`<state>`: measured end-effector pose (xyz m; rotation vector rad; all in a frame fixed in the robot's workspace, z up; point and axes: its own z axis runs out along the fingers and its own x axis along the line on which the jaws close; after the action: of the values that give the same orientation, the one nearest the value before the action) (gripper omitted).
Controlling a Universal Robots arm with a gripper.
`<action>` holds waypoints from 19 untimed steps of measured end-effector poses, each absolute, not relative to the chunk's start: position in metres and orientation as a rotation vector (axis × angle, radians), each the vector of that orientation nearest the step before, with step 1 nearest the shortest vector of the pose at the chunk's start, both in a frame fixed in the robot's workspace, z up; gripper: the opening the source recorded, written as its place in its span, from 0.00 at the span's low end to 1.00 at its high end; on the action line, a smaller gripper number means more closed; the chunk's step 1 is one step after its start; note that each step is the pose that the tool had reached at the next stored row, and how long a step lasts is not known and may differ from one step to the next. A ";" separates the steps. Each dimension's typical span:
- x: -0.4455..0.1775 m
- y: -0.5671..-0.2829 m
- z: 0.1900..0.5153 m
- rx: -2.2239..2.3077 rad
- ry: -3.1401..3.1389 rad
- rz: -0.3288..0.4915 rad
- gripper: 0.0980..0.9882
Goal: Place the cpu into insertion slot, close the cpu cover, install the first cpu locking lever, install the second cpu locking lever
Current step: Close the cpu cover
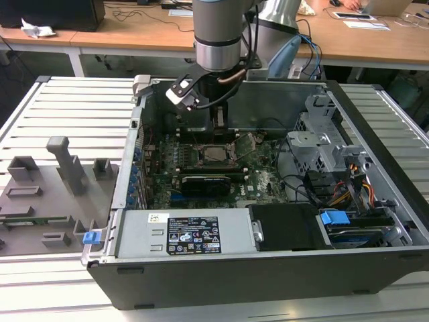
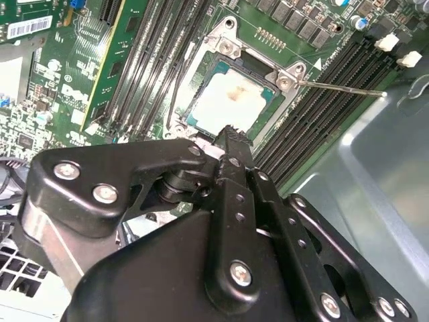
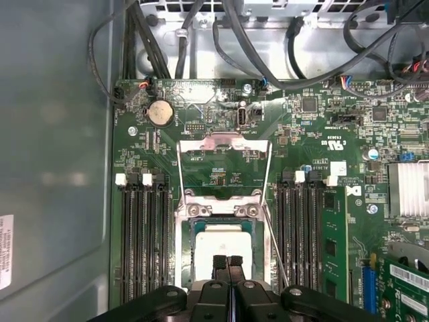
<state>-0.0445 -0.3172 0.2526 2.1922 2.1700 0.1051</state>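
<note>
Where the arm [image 1: 218,33] reaches down into the open computer case [image 1: 268,285], the exterior view places the gripper [image 1: 220,137] directly over the insertion slot [image 1: 231,163] on the green motherboard [image 1: 268,181]. The cpu [image 1: 216,155] lies flat in that slot, silvery top up. The case rests on a grey slatted table [image 1: 67,100]. Grey fixture blocks [image 1: 67,164] stand close beside it, toward the exterior view's left.

In the second wrist view, the gripper [image 2: 231,137] has its two black fingers [image 2: 234,174] pressed together with nothing between them. Their tips stand at the near edge of the cpu [image 2: 231,100], which sits square in the insertion slot [image 2: 271,119]. Whether the tips touch the chip cannot be told. A thin locking lever [image 2: 342,87] juts from a socket corner across the memory slots [image 2: 315,114], unlatched.

In the first wrist view, the cpu cover [image 3: 224,143] is swung open, away from the slot, and green board shows through its square window. The cpu [image 3: 221,241] is seated and uncovered between the two banks of memory slots. The joined fingertips [image 3: 220,263] overlap the chip's edge. A locking lever [image 3: 275,245] runs alongside the socket's metal rim.
</note>
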 end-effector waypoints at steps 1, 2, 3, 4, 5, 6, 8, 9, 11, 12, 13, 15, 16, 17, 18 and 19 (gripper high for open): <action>-0.044 -0.317 0.254 2.192 2.170 0.105 0.01; -0.044 -0.317 0.256 2.192 2.170 0.105 0.01; -0.044 -0.317 0.258 2.192 2.170 0.105 0.01; -0.044 -0.318 0.258 2.192 2.170 0.105 0.01; -0.044 -0.319 0.258 2.192 2.170 0.105 0.01; -0.045 -0.320 0.258 2.192 2.170 0.105 0.01; -0.044 -0.321 0.258 2.194 2.169 0.105 0.01; -0.041 -0.321 0.258 2.195 2.169 0.104 0.01; -0.039 -0.321 0.259 2.195 2.169 0.103 0.01; -0.039 -0.321 0.259 2.195 2.169 0.103 0.01; -0.039 -0.321 0.261 2.195 2.169 0.103 0.01; -0.038 -0.321 0.270 2.195 2.169 0.104 0.01; -0.038 -0.321 0.273 2.195 2.169 0.103 0.01; -0.038 -0.321 0.275 2.195 2.169 0.103 0.01; -0.038 -0.321 0.276 2.195 2.169 0.103 0.01; -0.038 -0.321 0.276 2.195 2.169 0.104 0.01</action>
<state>-0.0380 -0.3211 0.2765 2.1948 2.1694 0.1040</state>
